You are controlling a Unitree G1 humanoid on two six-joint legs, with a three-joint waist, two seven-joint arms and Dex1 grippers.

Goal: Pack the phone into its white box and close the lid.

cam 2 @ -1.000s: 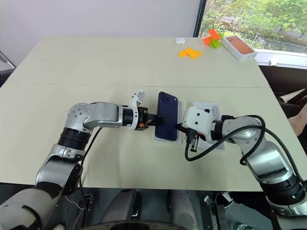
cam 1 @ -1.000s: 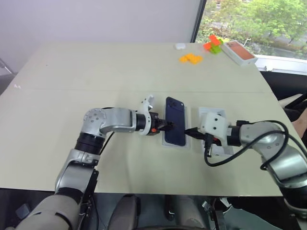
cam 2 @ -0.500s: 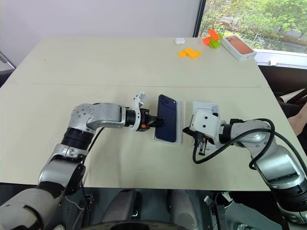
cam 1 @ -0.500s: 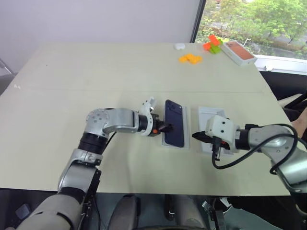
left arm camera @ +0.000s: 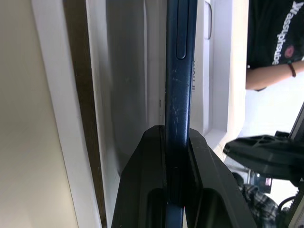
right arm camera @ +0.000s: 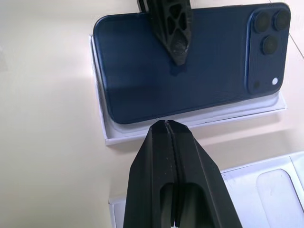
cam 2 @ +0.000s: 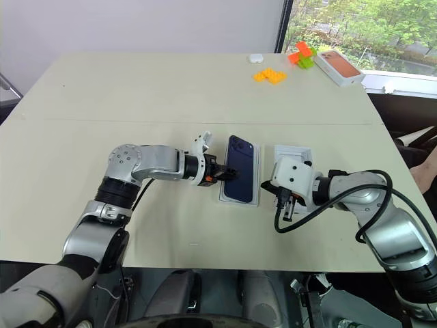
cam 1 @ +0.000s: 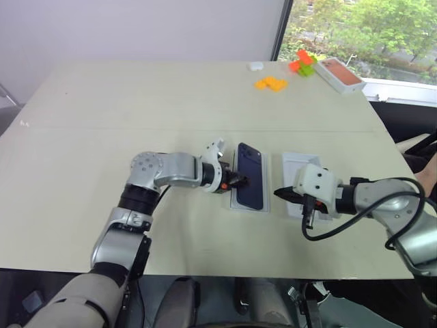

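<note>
Item one, the phone point(cam 1: 250, 176): you find it near the centre of the pale surface point(cam 1: 136, 116), dark navy, back upward, with its camera cluster at the far end. It lies over the white box point(cam 1: 250, 203), its left long edge raised a little, and the tray's white rim shows at the phone's near end and along its right side.

Item two, your left claw point(cam 1: 235, 181): it reaches in from the phone's 9 o'clock. The left wrist view shows the two black fingers point(left arm camera: 137, 190) clamped on the phone's thin edge, one on each face, so this claw is gripping the phone.

Item three, your right claw point(cam 1: 278, 193): it sits at the phone's 3 o'clock, just apart from the tray's right rim. In the right wrist view the fingers point(right arm camera: 156, 161) are pressed together with nothing between them, tips pointing at the tray's side.

Item four, the lid point(cam 1: 300, 164): a white shallow shell lying open side up at the tray's 3 o'clock, partly under your right wrist. A thin white card with an oval recess point(right arm camera: 280, 185) rests in it.

Item five, at the surface's far right corner: an orange-red-topped box point(cam 1: 339, 75), orange building blocks point(cam 1: 271, 83), an orange and green block stack point(cam 1: 302, 63), and a small white object point(cam 1: 256, 66).
</note>
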